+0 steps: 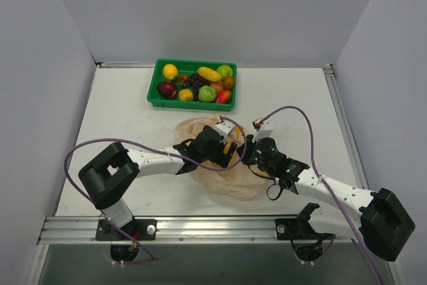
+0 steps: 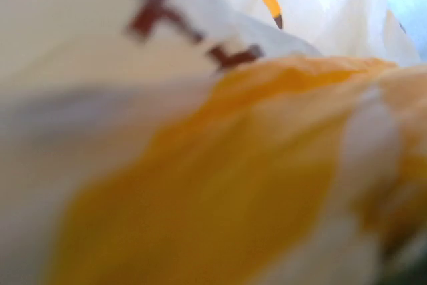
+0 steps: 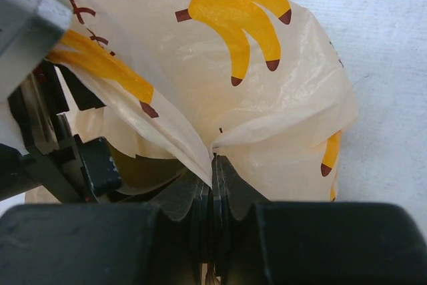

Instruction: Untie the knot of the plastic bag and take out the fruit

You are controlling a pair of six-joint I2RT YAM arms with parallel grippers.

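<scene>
Pinching one plastic bag [image 3: 267, 105], right fingers [image 3: 235, 195] closed, one green tray [image 1: 190, 105] beyond.

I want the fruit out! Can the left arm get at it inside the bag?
Probably yes: the right gripper pinches the plastic bag open, and the left gripper is at its mouth, with something yellow close before it.

the overhead view is bright and evenly lit, sharp from edge to edge; my arms throw only faint, soft shadows on the pale table [image 1: 120, 118]. my left wrist camera sits so close to the bag [image 2: 220, 165] that almost everything is a smear of yellow and cream, with only the top strip half in focus. my right wrist view is crisp on the banana prints [image 3: 233, 11], while my right gripper [image 3: 215, 168] shows dark and slightly soft along the bottom.
</scene>
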